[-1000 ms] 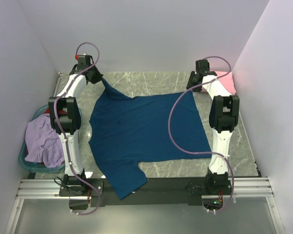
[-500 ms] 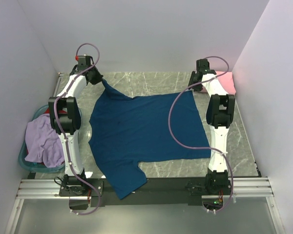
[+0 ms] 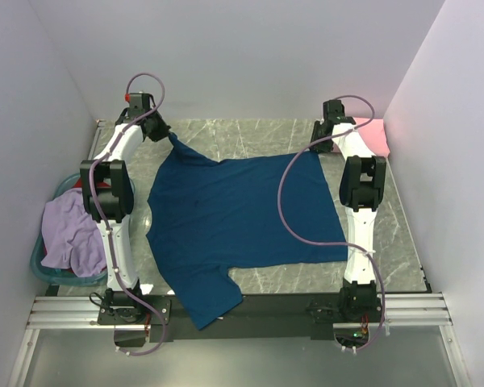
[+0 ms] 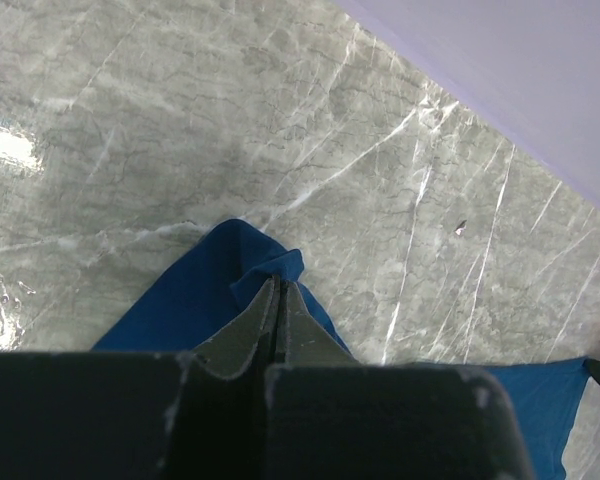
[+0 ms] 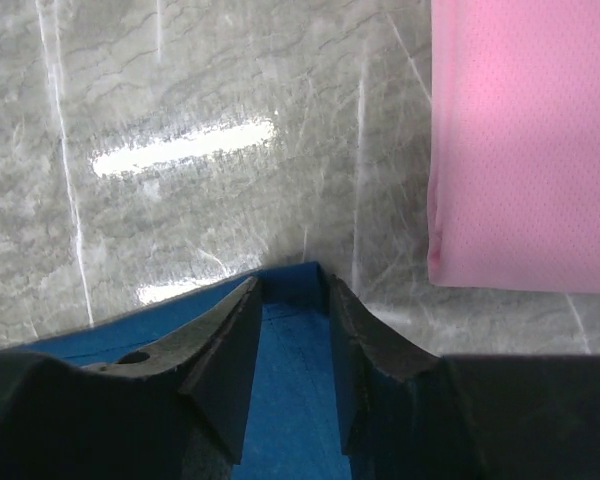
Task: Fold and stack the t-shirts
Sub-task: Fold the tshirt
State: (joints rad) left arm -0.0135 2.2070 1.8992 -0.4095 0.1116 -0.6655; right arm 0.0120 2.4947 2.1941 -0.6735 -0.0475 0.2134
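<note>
Over the table (image 3: 250, 133), in the top view, we find the navy shirt (image 3: 242, 218) spread nearly flat at the middle, with one sleeve hanging over the near edge. The left claw (image 3: 163, 133) is at its far left corner and the right claw (image 3: 317, 145) at its far right corner. The pink shirt (image 3: 373, 135) lies folded at the far right, apart from the navy one. The lavender shirt (image 3: 68, 234) is heaped in the teal basket (image 3: 39, 262) to the left.

At the left wrist, we note the claw clenched on a pinch of navy cloth, which is drawn to a point.

At the right wrist, the jaws stand apart astride the navy corner, not yet pinching. The pink shirt is just beyond them.

We judge the step in hand to be taking both far corners for the first fold. The next move calls for the right claw to close squarely on its corner before both claws lift evenly.

Count: three shirts plainly seen, one of each colour, and a red sliver in the basket that may be a fourth. One basket, two arms.
</note>
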